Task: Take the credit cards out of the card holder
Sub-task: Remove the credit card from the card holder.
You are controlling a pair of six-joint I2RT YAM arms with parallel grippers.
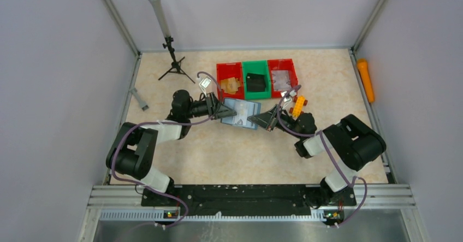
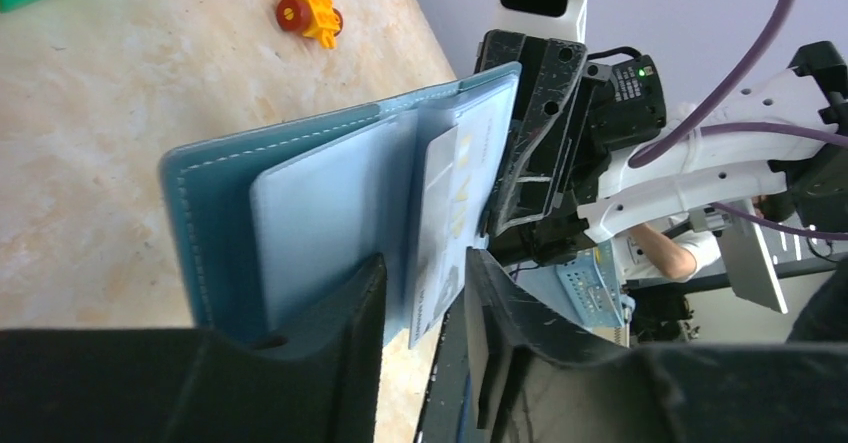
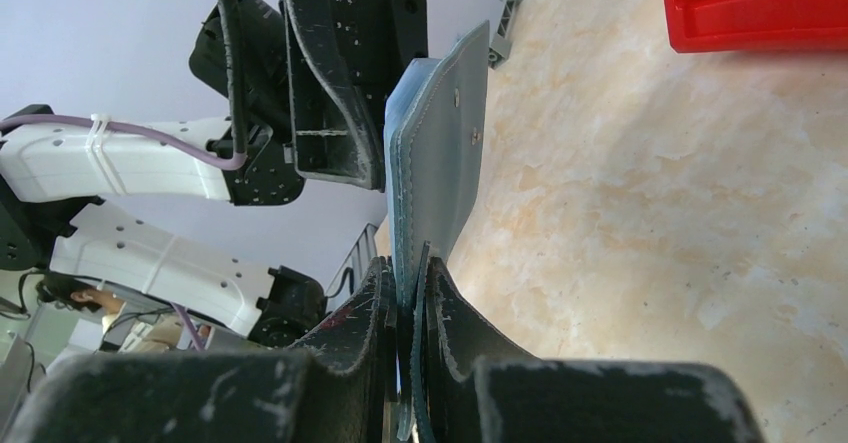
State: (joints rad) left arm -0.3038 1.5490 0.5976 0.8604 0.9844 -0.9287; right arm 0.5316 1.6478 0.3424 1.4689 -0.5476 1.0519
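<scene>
The slate-teal card holder (image 1: pixel 240 112) is open and held up off the table between both grippers. In the left wrist view its lighter blue-grey inside (image 2: pixel 300 223) faces me, with a pale card (image 2: pixel 440 213) in clear sleeves sticking out of the middle fold. My left gripper (image 1: pixel 223 111) straddles that card (image 2: pixel 425 263), jaws apart with a gap showing on one side. My right gripper (image 1: pixel 256 121) is shut on the holder's opposite edge (image 3: pixel 405 263). The holder's teal outside with its snap (image 3: pixel 440 153) shows in the right wrist view.
Three bins stand behind: a red one (image 1: pixel 229 80), a green one (image 1: pixel 255 79) holding a black object, and another red one (image 1: pixel 283 78). A yellow toy (image 1: pixel 297 105) lies near the right gripper. A tripod (image 1: pixel 173 62) stands at the back left, and an orange cylinder (image 1: pixel 366 80) lies along the right edge.
</scene>
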